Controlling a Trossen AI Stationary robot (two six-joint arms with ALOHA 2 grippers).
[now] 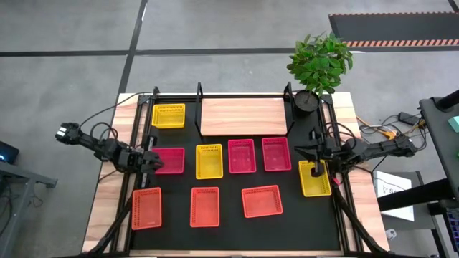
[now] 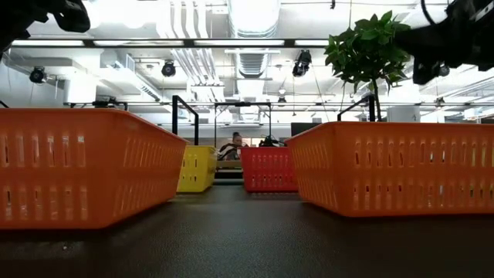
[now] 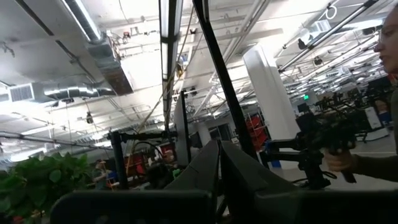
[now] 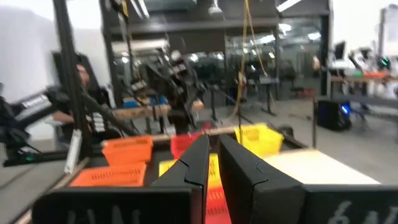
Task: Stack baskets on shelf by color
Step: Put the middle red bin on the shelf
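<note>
grey floor (image 1: 64, 29), bright ceiling lights (image 2: 255, 11)

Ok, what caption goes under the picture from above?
Nine baskets lie on the black table below an empty wooden shelf.

A black mat (image 1: 229, 233) covers the table. The wooden shelf (image 1: 242, 116) sits at the back, bare. On the mat lie nine baskets: yellow ones (image 1: 209, 160), pink-red ones (image 1: 242, 155) and orange ones (image 1: 205, 206). A potted plant (image 1: 318, 64) stands at the back corner.
</note>
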